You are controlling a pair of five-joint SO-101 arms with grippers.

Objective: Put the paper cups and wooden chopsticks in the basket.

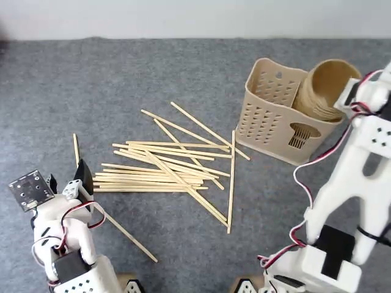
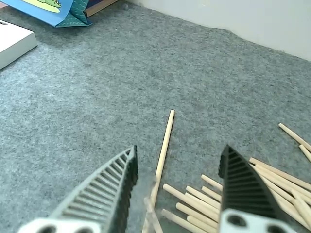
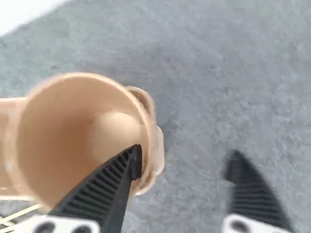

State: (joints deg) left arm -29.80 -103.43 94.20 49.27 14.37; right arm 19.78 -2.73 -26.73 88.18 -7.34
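Many wooden chopsticks (image 1: 165,165) lie scattered on the grey carpet in the middle. A single chopstick (image 1: 76,148) lies apart on the left. My left gripper (image 1: 78,180) hangs over its near end, open, with that chopstick (image 2: 164,141) lying between the fingers and the pile's ends (image 2: 194,204) beside it. The beige perforated basket (image 1: 269,119) stands at the back right with stacked paper cups (image 1: 327,85) in its right compartment. My right gripper (image 1: 349,91) is at the cups, open; one finger (image 3: 121,170) overlaps the top cup's rim (image 3: 82,136), the other is off it.
Another long chopstick (image 1: 125,235) lies diagonally near the left arm's base. A white box (image 2: 12,41) and a blue sheet (image 2: 53,9) lie far off on the carpet. Bare carpet stretches behind the chopsticks and left of the basket.
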